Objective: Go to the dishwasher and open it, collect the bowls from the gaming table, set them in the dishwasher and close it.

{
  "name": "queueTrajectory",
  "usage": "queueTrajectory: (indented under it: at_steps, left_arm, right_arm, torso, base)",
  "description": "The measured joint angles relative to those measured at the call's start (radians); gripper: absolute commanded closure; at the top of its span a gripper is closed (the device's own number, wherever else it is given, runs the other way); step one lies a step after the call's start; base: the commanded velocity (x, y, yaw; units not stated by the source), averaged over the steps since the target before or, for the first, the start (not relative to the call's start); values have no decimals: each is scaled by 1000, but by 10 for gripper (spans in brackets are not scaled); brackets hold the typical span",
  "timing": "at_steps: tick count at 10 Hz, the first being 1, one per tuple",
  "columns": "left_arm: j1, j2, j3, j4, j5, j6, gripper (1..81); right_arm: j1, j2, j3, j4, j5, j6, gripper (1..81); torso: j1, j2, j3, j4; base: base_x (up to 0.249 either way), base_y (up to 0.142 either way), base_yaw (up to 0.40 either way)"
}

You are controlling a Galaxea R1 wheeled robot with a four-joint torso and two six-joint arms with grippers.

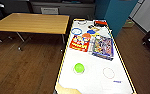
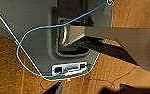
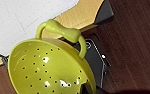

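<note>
One round lime-green bowl point(image 1: 79, 67) sits on the long glossy white gaming table point(image 1: 96, 77), near its close end (a lone pickup remaining, I judge). In the right wrist view a lime-green perforated bowl with a loop handle point(image 3: 51, 70) looms close, seemingly carried clear of the table edge, though I cannot tell how the claw stands.

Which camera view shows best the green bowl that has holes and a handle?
The right wrist view: the perforated lime bowl appears large, with holes and looped handle clear. The head view shows a separate green bowl on the white table. The left wrist view shows robot parts, cable, floor.
</note>
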Motion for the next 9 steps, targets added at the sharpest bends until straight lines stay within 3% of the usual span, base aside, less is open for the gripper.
queueTrajectory:
  at_steps: [1,2,4,6,8,9]
  left_arm:
    - [-11,-56,71,0,1,0,10]
    - [-24,-127,160,0,0,0,10]
    - [-55,-269,305,-1,-1,0,10]
    - [-84,-403,437,-2,1,-8,10]
    - [-142,-538,592,-5,5,-24,10]
    - [-188,-602,660,-7,12,-46,10]
  right_arm:
    - [-43,-2,3,16,21,-26,811]
    - [-187,-1,4,45,117,-101,811]
    - [-368,30,-34,61,242,-171,811]
    - [-495,89,-62,66,364,-216,811]
    - [-626,204,-103,65,533,-268,811]
    - [-658,248,-119,63,589,-280,811]
  torso:
    - [0,0,0,0]
    - [0,0,0,0]
    - [0,0,0,0]
    - [0,0,0,0]
    - [0,0,0,0]
    - [0,0,0,0]
  base:
    - [0,0,0]
    - [0,0,0]
    - [0,0,0]
    - [0,0,0]
    - [0,0,0]
    - [0,0,0]
